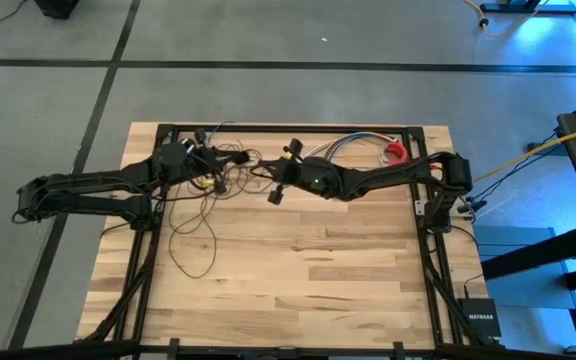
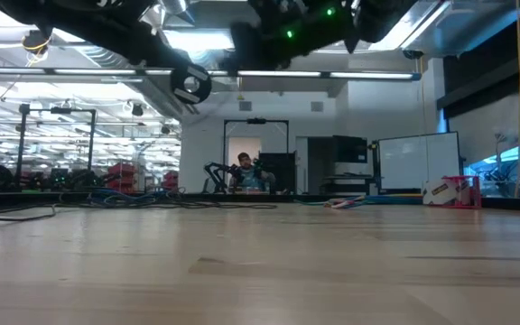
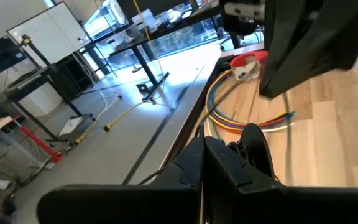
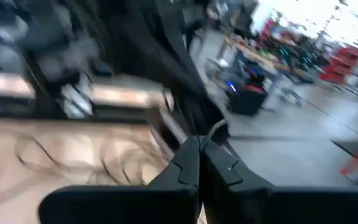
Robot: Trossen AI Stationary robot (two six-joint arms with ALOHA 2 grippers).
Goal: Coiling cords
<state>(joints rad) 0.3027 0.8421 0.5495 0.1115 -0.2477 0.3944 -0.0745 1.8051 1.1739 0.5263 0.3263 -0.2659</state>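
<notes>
Bright even overhead light, blue window glare, right wrist view heavily motion-blurred

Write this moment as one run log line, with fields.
task: coiling cords | left gripper: shut, far-left over cords | right gripper: shut, far-centre | cords: loose loops, uncoiled

A lab: whiteboard [image 2: 417, 165], equipment racks [image 2: 57, 144], grey concrete floor [image 1: 268, 90].

You have two dark six-joint arms over the one pale wooden table [image 1: 298, 270]: the left arm [image 1: 88, 188] and the right arm [image 1: 388, 180]. One thin dark looping cord [image 1: 193, 235], one multicoloured wire bundle [image 1: 353, 145], one yellow cable [image 1: 528, 152] at right.
</notes>
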